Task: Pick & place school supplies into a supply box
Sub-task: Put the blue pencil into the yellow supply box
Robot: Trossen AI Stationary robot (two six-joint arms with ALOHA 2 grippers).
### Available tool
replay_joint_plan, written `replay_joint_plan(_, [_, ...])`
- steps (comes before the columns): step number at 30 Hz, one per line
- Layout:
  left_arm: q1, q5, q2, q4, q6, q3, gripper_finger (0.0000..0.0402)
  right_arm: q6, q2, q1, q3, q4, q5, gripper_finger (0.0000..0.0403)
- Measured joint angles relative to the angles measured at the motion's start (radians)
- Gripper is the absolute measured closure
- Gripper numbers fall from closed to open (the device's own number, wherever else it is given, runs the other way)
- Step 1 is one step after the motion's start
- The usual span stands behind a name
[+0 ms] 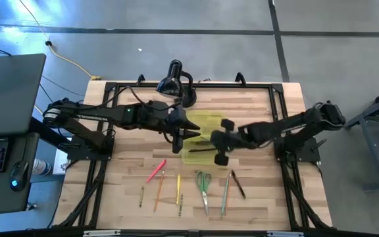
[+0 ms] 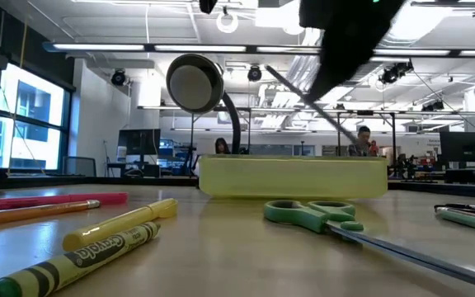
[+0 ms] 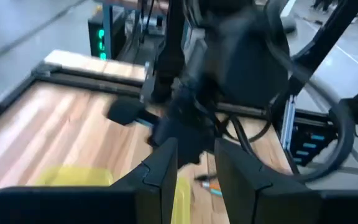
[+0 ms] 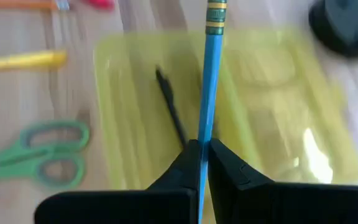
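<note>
The translucent yellow-green supply box [image 1: 199, 137] sits open at mid-table, a black pen [image 4: 169, 106] lying inside it. My right gripper [image 4: 202, 149] hovers over the box, shut on a blue pencil [image 4: 210, 74]. My left gripper [image 3: 194, 171] is open beside it over the box's left part [image 1: 176, 141] and holds nothing. More supplies lie on the wood nearer the front edge: a pink-red pen [image 1: 155, 171], orange and yellow pencils [image 1: 178, 187], green-handled scissors [image 1: 204, 184], grey-green pens [image 1: 226, 193] and a black pen [image 1: 238, 185]. My right gripper pinches the blue pencil between its two fingers [image 4: 205, 134]. The shaft runs across the fingertips, at a steep angle to the fingers, with its metal-banded eraser end [image 4: 216, 14] nearest the wrist camera. The pencil is lifted clear and slants above the box [image 2: 320, 107].
A black desk lamp [image 1: 174, 82] stands just behind the box toward the far edge. Black frame rails [image 1: 268, 85] border the table. Yellow crayons [image 2: 122, 229] and scissors [image 2: 312, 216] lie close to the low camera. People stand in the room behind.
</note>
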Motion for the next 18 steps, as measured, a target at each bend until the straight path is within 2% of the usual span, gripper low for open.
replay_joint_plan(3, [0.000,0.000,-0.002,-0.007,-0.011,-0.001,0.0263,-0.097,0.000,-0.055,0.000,0.051,-0.036,0.0402])
replay_joint_plan(8, [0.000,-0.001,-0.002,-0.063,-0.012,-0.001,0.0263,-0.092,0.041,-0.085,0.000,0.093,-0.137,0.0403])
replay_joint_plan(14, [0.000,-0.001,-0.002,-0.102,-0.014,-0.001,0.0263,0.085,0.165,-0.081,0.000,0.100,-0.169,0.0403])
replay_joint_plan(18, [0.000,-0.001,-0.002,-0.140,-0.014,-0.001,0.0263,0.114,0.220,-0.098,0.000,0.102,-0.202,0.0403])
